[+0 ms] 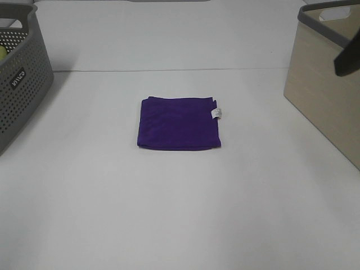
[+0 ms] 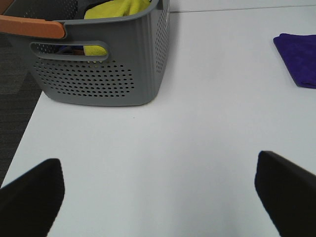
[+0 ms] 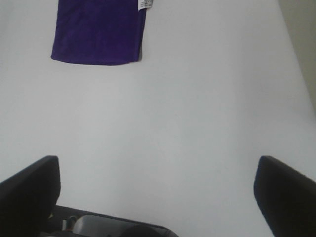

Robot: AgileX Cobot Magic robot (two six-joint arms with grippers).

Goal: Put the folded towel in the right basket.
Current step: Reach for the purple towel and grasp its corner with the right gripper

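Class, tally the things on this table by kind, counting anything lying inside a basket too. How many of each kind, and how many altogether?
Baskets: 2, the grey basket on the left and the beige basket on the right.
Cloths: at least 3, the purple folded towel on the table and the yellow and dark cloths inside the grey basket.
Total: at least 5.

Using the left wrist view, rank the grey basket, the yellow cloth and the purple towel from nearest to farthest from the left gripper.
1. The grey basket, on the left of the table.
2 and 3. Too close to call: yellow cloth, inside that basket; purple towel, flat mid-table.
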